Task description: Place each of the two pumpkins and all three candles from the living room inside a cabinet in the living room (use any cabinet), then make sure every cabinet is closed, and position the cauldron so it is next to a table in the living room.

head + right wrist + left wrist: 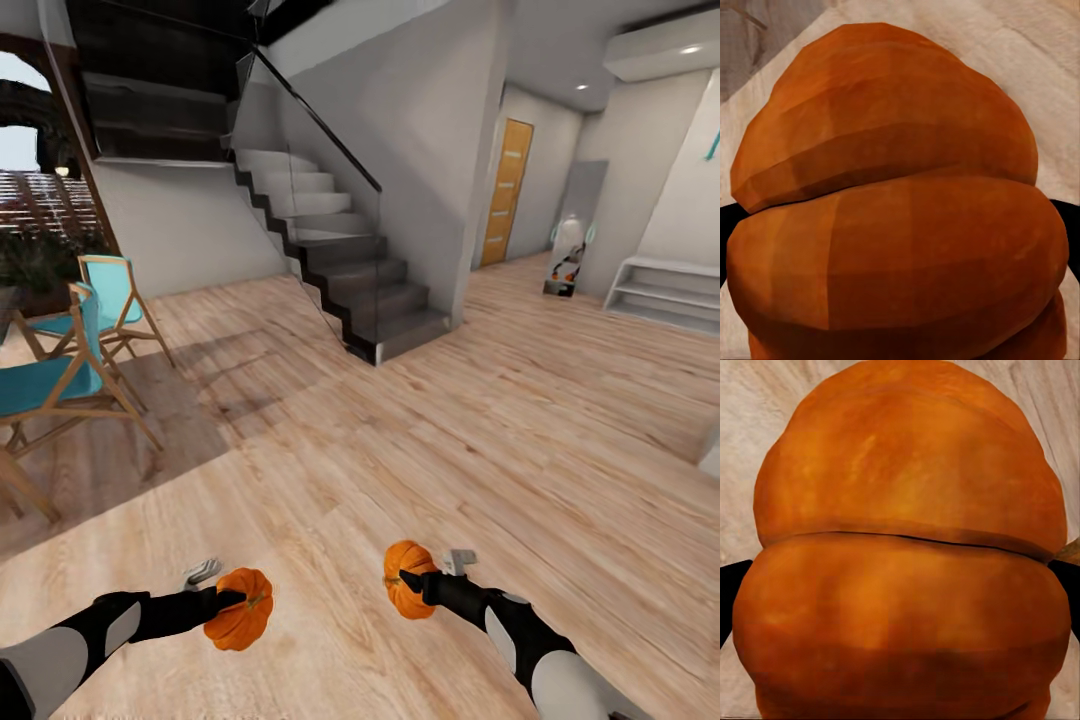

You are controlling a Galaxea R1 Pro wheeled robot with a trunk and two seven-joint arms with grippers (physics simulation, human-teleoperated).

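Pinching one pumpkin each, left hand (232,603) & right hand (408,582) over bare floor (420,440); stairs (340,270) ahead, chairs (70,350) left.

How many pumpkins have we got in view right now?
2. One pumpkin is held in the left gripper, the other pumpkin in the right gripper, both carried above the wooden floor.

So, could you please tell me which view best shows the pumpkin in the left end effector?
The head view: the left pumpkin appears whole, held above the wood floor. The left wrist view has it too close, cropped at the bottom.
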